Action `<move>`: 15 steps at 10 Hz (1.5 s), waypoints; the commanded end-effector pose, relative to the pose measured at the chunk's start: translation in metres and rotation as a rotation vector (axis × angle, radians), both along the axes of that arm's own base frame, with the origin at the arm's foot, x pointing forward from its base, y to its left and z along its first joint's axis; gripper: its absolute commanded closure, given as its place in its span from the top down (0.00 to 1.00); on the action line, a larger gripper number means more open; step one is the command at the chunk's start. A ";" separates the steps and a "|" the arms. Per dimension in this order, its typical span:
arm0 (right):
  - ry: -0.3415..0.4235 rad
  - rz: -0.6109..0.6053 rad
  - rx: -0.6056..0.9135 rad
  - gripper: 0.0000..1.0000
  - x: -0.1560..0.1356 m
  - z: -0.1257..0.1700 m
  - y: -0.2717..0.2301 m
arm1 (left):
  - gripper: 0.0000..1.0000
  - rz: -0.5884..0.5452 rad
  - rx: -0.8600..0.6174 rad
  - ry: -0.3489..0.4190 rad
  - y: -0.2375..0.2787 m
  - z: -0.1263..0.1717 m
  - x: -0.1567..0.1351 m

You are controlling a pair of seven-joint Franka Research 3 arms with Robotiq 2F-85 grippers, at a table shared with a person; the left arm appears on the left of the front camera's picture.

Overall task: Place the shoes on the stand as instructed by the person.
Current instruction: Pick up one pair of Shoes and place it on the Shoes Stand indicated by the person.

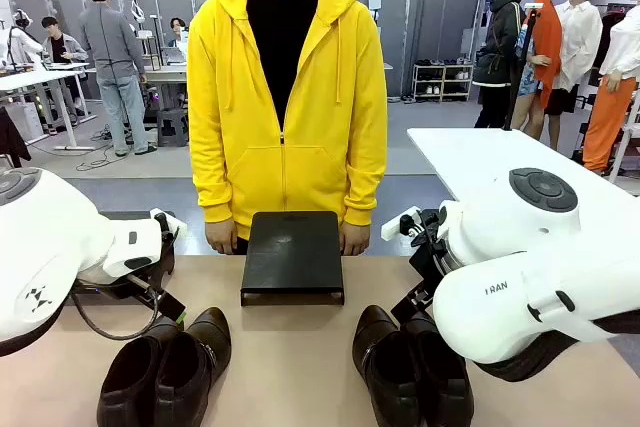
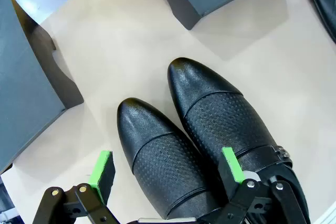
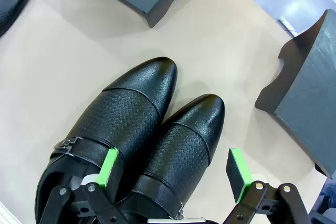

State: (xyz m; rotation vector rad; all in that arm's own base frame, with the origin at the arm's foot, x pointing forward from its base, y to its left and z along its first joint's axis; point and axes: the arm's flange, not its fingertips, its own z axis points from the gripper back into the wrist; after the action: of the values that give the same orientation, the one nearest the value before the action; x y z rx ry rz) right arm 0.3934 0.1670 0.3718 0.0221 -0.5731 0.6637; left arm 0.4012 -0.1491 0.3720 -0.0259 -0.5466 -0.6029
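While the left jaws gape over one shoe and the right over another shoe, grasping seems pending; closing likely awaits the person's choice.

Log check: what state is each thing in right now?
left pair of shoes: side by side on the table
right pair of shoes: side by side on the table
stand: upright, no shoes on it
left gripper: open, over the left pair
right gripper: open, over the right pair
person: standing behind stand
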 end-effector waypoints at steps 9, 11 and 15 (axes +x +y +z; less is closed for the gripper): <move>-0.001 0.002 -0.001 1.00 0.000 0.000 0.000 | 1.00 -0.001 0.000 0.000 0.000 0.000 0.000; 0.028 0.011 0.115 1.00 0.010 0.055 -0.001 | 1.00 -0.018 -0.045 0.021 0.010 0.045 0.011; 0.187 0.080 0.262 1.00 0.016 0.130 -0.021 | 1.00 -0.106 -0.235 0.166 0.040 0.109 0.007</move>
State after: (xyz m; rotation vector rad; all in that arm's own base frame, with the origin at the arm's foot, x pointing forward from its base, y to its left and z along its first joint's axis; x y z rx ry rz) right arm 0.3994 0.1624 0.5036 0.3131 -0.5382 0.6326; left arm 0.4045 -0.1253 0.4763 -0.2554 -0.5003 -0.6333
